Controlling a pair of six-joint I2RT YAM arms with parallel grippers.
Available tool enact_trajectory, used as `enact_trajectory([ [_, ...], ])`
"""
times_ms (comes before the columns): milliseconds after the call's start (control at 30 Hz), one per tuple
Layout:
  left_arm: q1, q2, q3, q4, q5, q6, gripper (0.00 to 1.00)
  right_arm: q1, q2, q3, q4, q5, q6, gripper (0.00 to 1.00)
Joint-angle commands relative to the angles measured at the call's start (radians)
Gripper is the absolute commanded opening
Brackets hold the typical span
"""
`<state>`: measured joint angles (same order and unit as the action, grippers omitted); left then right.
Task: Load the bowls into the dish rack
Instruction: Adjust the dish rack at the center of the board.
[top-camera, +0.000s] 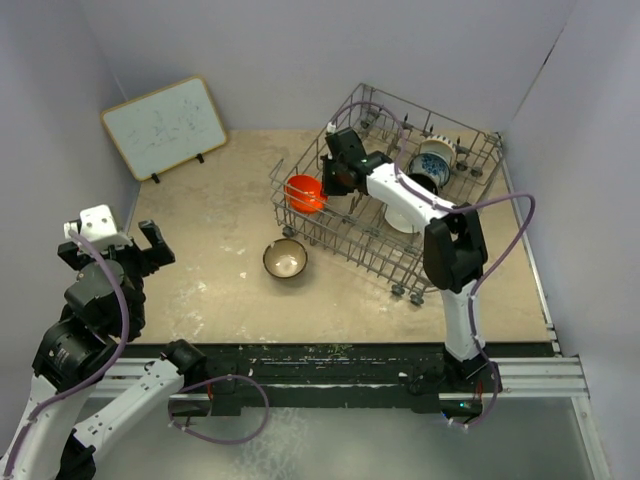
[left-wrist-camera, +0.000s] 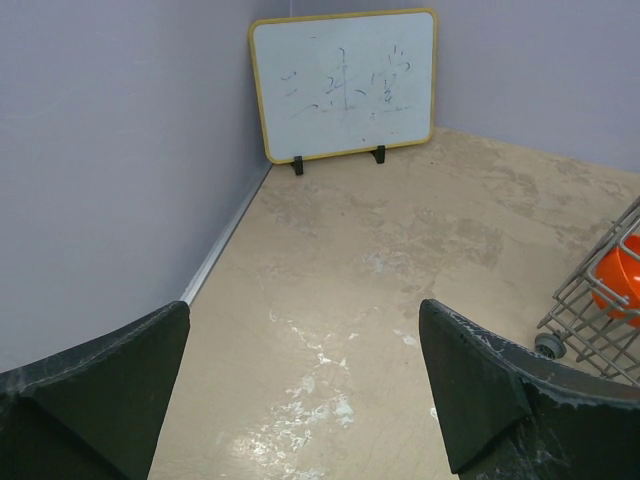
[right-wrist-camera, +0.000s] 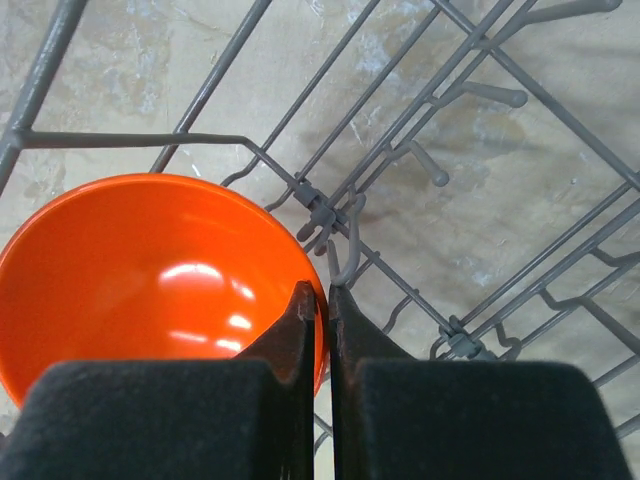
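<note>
The orange-red bowl (top-camera: 305, 193) (right-wrist-camera: 150, 280) sits tilted in the left corner of the grey wire dish rack (top-camera: 365, 255) (right-wrist-camera: 470, 110). My right gripper (top-camera: 335, 180) (right-wrist-camera: 322, 290) is shut on the bowl's rim, one finger inside it and one outside. A blue-and-white bowl (top-camera: 436, 160) and a white bowl (top-camera: 403, 215) are also in the rack. A brown bowl with a cream inside (top-camera: 286, 260) stands upright on the table just in front of the rack. My left gripper (top-camera: 112, 242) (left-wrist-camera: 305, 320) hovers open and empty over the table's left side.
A yellow-framed whiteboard (top-camera: 165, 125) (left-wrist-camera: 345, 85) leans in the back left corner. Purple walls close in the table on three sides. In the left wrist view the rack's wheeled corner (left-wrist-camera: 585, 320) and the orange bowl (left-wrist-camera: 622, 285) show at the right edge.
</note>
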<state>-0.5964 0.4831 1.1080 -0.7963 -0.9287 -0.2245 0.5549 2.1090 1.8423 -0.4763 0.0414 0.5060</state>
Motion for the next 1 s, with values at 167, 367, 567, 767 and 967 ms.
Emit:
enact_trajectory([
  [167,-0.003,0.029,0.032,0.021,0.001,-0.023,0.99,-0.030,-0.231,-0.089,0.169,0.247,-0.141,0.00],
  [367,-0.003,0.041,0.046,0.033,0.015,-0.021,0.99,-0.033,-0.428,-0.172,0.090,0.517,-0.218,0.00],
  [567,-0.003,0.047,0.045,0.048,0.033,-0.024,0.99,-0.055,-0.593,-0.296,0.080,0.743,-0.281,0.00],
  [767,-0.003,0.045,0.032,0.053,0.039,-0.041,0.99,-0.054,-0.692,-0.398,0.089,1.023,-0.430,0.00],
  [967,-0.003,0.052,0.011,0.078,0.049,-0.033,0.99,-0.025,-0.742,-0.510,0.167,1.180,-0.589,0.00],
])
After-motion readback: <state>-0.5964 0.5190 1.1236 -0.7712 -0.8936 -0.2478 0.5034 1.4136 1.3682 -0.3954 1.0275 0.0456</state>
